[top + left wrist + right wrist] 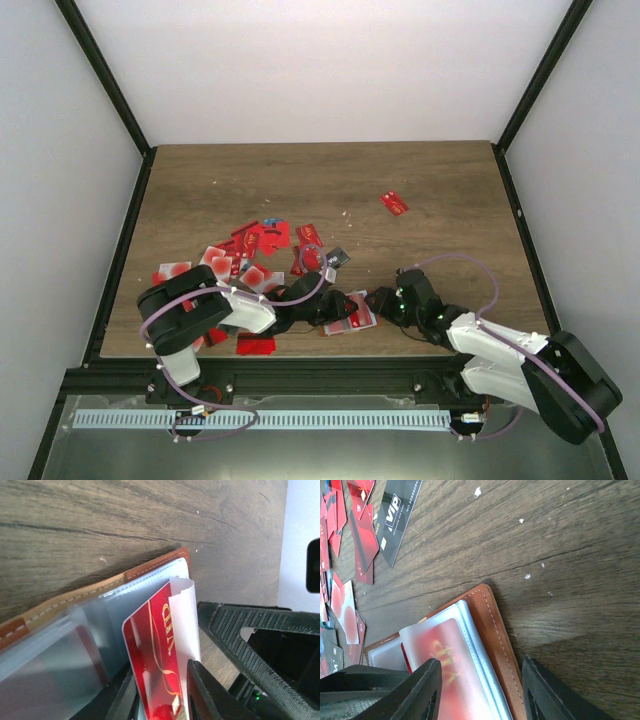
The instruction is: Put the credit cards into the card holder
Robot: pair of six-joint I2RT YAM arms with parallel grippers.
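The orange-brown card holder (362,320) lies open near the table's front, between both grippers. In the left wrist view its brown stitched edge (150,570) frames clear plastic sleeves. My left gripper (162,702) is partly open around a red credit card (152,655) with gold lettering, on edge against a white sleeve flap (182,615). My right gripper (485,695) is partly open, its jaws either side of the holder's brown edge (492,625) and of a frosted sleeve holding a red card (440,655). Many loose cards (250,250) lie in a pile to the left.
A single red card (394,203) lies apart at the back right. A black VIP card (397,510) and red cards (357,545) lie just beyond the holder. The two grippers (335,308) (392,305) are close together. Black frame rails border the table.
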